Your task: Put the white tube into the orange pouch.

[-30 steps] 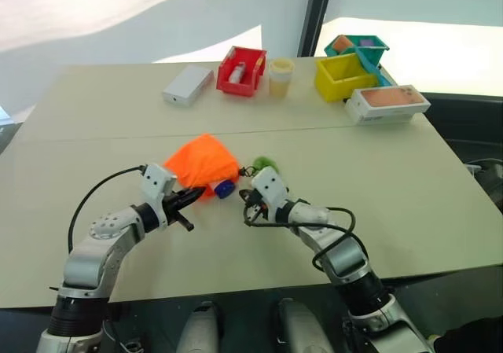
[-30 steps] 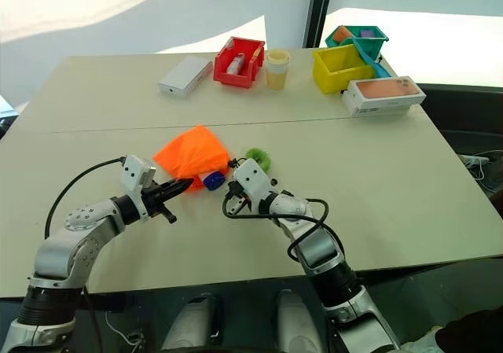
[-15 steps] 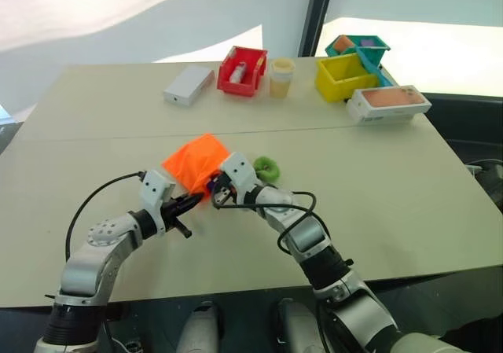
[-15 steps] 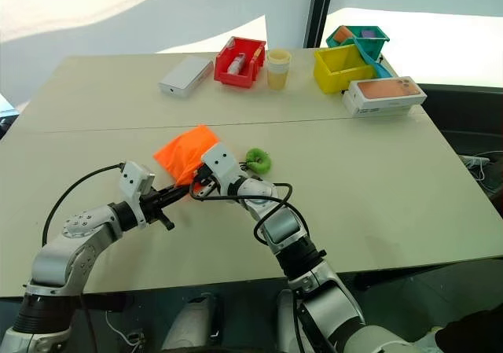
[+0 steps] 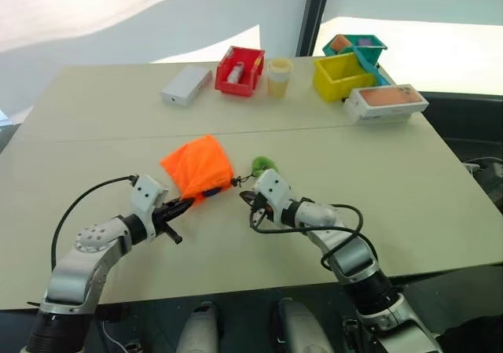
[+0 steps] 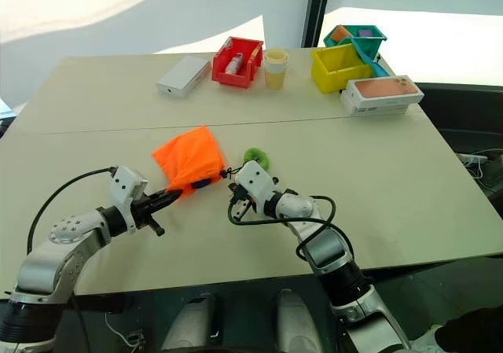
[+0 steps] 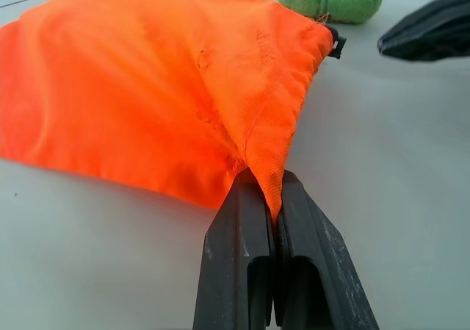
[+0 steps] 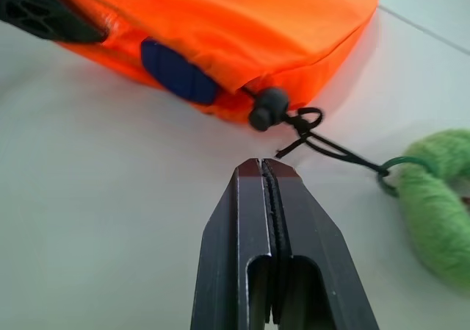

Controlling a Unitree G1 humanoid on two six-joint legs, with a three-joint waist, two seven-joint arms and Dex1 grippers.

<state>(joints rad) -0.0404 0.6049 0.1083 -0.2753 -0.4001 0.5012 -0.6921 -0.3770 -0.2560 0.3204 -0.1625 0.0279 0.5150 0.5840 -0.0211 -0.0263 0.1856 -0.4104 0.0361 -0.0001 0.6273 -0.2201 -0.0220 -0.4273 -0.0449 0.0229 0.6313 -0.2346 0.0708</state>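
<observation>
Along the counter's [image 5: 409, 188] far edge sit a red plastic bin [image 5: 240, 71] and flat white box [image 5: 187, 84]; left jaws pinch the orange fabric pouch [image 5: 198, 167], right jaws pressed together beside its dark cord [image 8: 323, 142].

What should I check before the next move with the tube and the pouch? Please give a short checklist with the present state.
1. Left gripper pinches the orange pouch fabric: ok.
2. Right gripper shut, holding nothing: ok.
3. White tube fully inside: not ok; its blue cap shows at the mouth.
4. Right gripper apart from the cord: ok.
5. Green loop lies on the table, tied to the pouch's cord: ok.
6. Tube body position inside the pouch: cannot tell.
</observation>
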